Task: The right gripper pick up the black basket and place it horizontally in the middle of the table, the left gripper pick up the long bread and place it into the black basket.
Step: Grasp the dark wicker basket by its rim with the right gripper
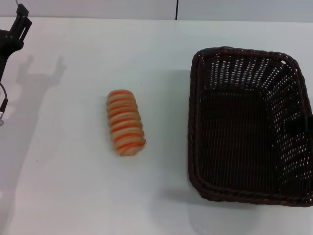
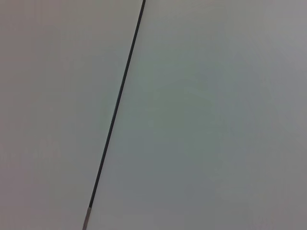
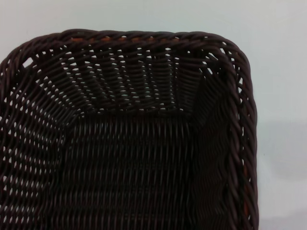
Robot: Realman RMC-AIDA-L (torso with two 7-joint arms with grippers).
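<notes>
two things on the table (image 1: 73, 196): black basket (image 1: 247, 125) on the right side, long bread (image 1: 126, 122) mid-table, well apart. looks like step 1, basket pickup. left hand (image 1: 20, 24) parked far left, open; can't tell right hand's grip. next: right hand moves basket to centre, horizontally.

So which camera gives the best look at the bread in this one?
The head view. It shows the whole bread, lying on the white table to the left of the basket and apart from it. The left wrist view shows only a pale surface with a dark line, and the right wrist view only the basket's inside, so neither shows the bread.
</notes>
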